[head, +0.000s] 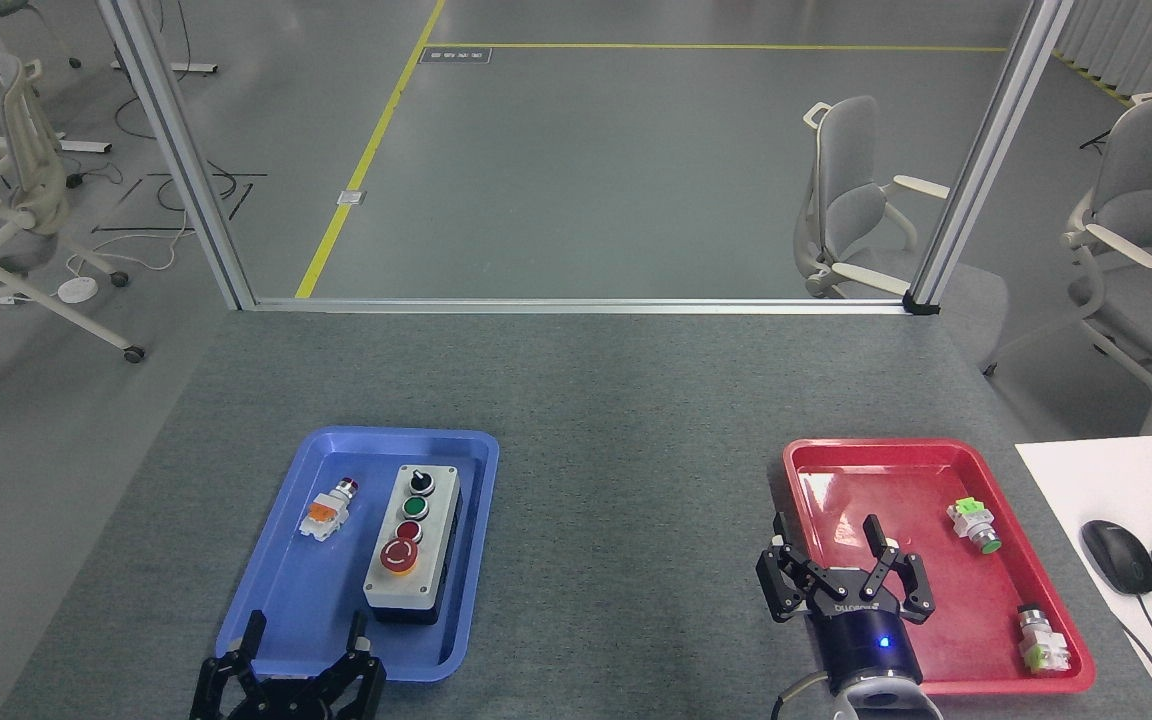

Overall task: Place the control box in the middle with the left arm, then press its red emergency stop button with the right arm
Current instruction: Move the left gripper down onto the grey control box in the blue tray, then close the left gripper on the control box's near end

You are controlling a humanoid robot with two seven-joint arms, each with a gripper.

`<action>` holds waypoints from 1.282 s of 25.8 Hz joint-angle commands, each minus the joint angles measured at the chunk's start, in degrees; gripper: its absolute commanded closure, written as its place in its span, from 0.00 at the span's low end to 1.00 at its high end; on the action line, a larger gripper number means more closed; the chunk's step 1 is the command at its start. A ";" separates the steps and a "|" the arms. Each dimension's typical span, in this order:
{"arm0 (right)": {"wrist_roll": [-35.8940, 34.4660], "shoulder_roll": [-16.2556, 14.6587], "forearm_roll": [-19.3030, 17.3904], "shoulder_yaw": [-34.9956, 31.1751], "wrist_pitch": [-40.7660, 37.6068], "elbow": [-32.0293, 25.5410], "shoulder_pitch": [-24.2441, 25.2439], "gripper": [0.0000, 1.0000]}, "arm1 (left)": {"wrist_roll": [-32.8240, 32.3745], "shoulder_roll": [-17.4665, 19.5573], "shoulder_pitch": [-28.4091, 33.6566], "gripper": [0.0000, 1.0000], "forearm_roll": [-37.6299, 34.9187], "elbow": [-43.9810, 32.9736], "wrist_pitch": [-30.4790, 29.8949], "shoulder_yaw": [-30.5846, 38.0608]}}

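Single head view, high vantage, facing forward and down, tabletop (616, 400) near and filling lower frame, floor and chairs (851, 200) beyond.

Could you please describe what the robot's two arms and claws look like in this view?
Both claws are black, built from linked finger segments. The right claw sits on a black cylindrical wrist with a small blue light and pale lettering too small to read; below it is a light grey arm segment with a thin cable alongside. The left claw shows only its black fingers at the bottom edge; its wrist is out of view.
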 commanded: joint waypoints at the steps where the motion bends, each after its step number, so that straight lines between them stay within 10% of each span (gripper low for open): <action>1: -0.01 -0.02 0.00 -0.04 -0.02 0.00 0.00 0.02 | -0.65 -2.02 -2.80 0.01 -6.14 3.63 6.41 -4.41; 33: -0.01 0.59 0.00 0.05 -0.02 0.00 0.00 0.02 | -3.73 -5.62 -21.34 0.01 -7.20 30.79 13.88 -6.96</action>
